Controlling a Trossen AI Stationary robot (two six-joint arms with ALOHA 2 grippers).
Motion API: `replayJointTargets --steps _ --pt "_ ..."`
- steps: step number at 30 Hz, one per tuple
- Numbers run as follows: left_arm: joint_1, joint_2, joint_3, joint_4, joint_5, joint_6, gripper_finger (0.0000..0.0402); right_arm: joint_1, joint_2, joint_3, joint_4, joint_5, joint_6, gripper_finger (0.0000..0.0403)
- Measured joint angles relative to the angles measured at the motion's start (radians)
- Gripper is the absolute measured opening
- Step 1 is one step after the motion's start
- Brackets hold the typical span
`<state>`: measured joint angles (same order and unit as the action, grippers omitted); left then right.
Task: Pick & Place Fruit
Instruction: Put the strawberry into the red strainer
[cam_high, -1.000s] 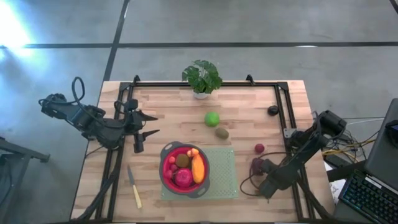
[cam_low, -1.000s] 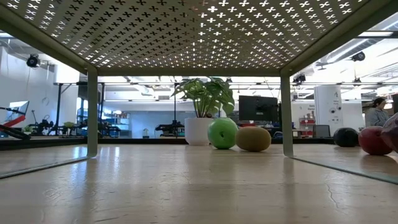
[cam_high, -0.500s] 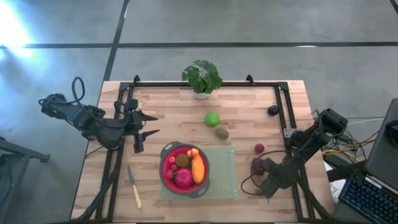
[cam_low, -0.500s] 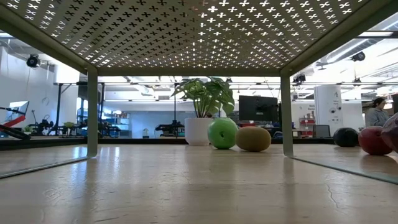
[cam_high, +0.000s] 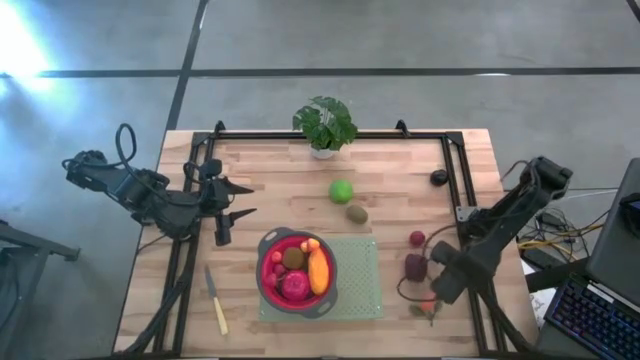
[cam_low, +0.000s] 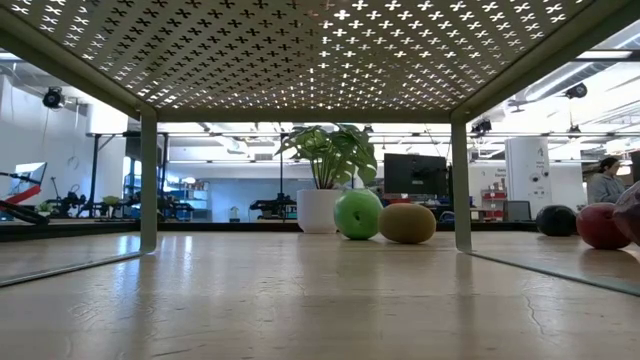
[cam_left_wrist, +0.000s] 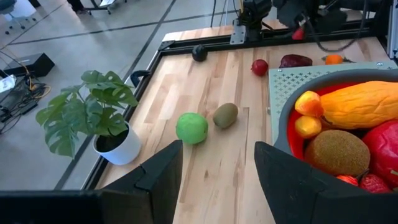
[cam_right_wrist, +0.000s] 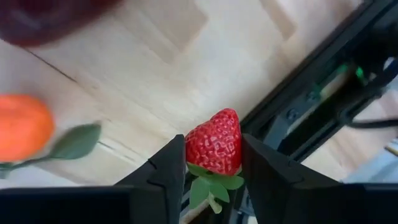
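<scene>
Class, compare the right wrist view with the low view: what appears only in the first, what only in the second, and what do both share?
Only the right wrist view shows the right gripper with its dark fingers shut on a red toy strawberry with green leaves, and a small orange fruit with a green leaf.

Only the low view shows the round green ball, the brown oval kiwi, the leafy potted plant in a white pot and the perforated metal shelf overhead.

Both share the pale wooden tabletop.
</scene>
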<state>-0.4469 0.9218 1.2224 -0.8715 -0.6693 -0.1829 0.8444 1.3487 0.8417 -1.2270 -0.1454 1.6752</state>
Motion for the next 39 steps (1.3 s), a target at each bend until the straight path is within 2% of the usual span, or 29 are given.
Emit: replayJointTargets --steps 5,11,17,20,23,27,33,39 --pt "0.000 0.000 0.000 0.000 0.000 0.000 0.0204 0.000 -0.142 0.017 -0.009 0.180 -0.008 0.0117" --pt "0.000 0.001 0.000 0.000 -0.006 0.003 0.0204 0.000 -0.275 0.092 -0.003 0.520 -0.134 0.0132" --pt "0.000 0.025 0.000 0.000 -0.005 0.015 0.0204 0.000 -0.339 0.183 0.120 0.892 -0.450 0.0129" --pt "0.000 0.046 0.000 0.000 -0.003 0.078 0.0204 0.000 -0.353 0.203 0.241 1.029 -0.662 0.0123" --pt "0.000 0.071 0.000 0.002 -0.003 0.193 0.0204 -0.001 -0.354 0.201 0.383 1.121 -0.852 0.0125" --pt "0.000 0.118 0.000 0.071 -0.008 0.333 0.0204 -0.003 -0.349 0.167 0.629 1.150 -1.093 0.0133" --pt "-0.006 0.204 0.000 0.359 -0.038 0.661 0.0204 -0.007 -0.308 0.137 0.982 1.133 -1.445 0.0125" --pt "-0.031 0.318 0.000 0.677 -0.041 1.004 0.0204 -0.032 -0.254 0.134 1.220 0.986 -1.692 0.0123"
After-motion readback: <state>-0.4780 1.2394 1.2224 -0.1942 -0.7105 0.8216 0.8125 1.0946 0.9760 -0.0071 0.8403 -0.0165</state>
